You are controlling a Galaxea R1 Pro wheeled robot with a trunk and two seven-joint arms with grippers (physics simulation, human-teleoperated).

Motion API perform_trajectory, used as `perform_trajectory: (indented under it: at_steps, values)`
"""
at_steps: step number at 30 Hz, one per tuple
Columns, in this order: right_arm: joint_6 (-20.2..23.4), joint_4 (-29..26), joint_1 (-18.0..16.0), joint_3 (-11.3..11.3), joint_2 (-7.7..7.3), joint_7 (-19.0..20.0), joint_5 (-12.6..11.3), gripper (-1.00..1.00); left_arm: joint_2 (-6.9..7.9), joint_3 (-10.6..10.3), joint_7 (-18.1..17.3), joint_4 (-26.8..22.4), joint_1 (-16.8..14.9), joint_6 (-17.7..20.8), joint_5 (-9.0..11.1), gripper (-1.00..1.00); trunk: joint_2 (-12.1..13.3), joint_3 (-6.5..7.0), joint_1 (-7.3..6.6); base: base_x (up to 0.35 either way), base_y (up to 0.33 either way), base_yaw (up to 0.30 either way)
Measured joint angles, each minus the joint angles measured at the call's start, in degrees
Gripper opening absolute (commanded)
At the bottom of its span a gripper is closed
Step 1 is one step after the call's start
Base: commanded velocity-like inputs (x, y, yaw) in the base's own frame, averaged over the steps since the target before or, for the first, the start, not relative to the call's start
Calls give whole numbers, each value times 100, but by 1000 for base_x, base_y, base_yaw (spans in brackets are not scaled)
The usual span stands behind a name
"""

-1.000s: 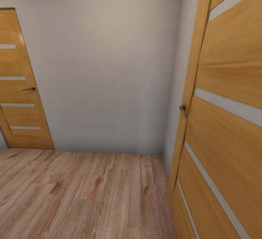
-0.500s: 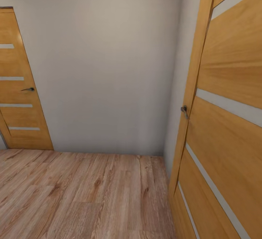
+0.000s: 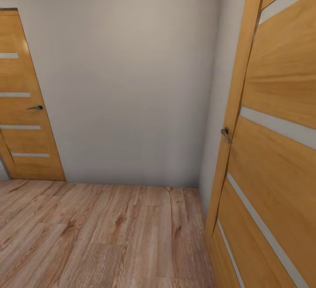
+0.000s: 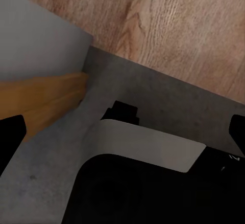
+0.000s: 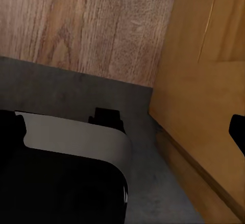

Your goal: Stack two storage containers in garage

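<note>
A tan slatted door stands at the left, a pale wall in the middle, and an open door close at the right, over light wood-plank floor. The left tool and right tool each show only dark fingertip edges, seemingly spread with nothing between. The wrist views show dark grey floor meeting the wood planks.

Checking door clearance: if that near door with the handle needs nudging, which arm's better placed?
Probably right. The near door and its handle stand close on the robot's right; the right wrist view has the panel alongside. The other door is far off left.
</note>
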Motion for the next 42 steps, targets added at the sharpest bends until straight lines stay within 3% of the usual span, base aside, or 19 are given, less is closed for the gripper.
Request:
perform_trajectory:
  at_steps: [25,42]
  values:
    - [12,0,0,25,-18,11,17,100,-1,-2,0,0,1,0,0,100,0,0,0,5,1,54]
    - [0,0,0,18,-18,2,17,100,8,6,0,0,1,9,0,100,-1,0,-3,294,0,0]
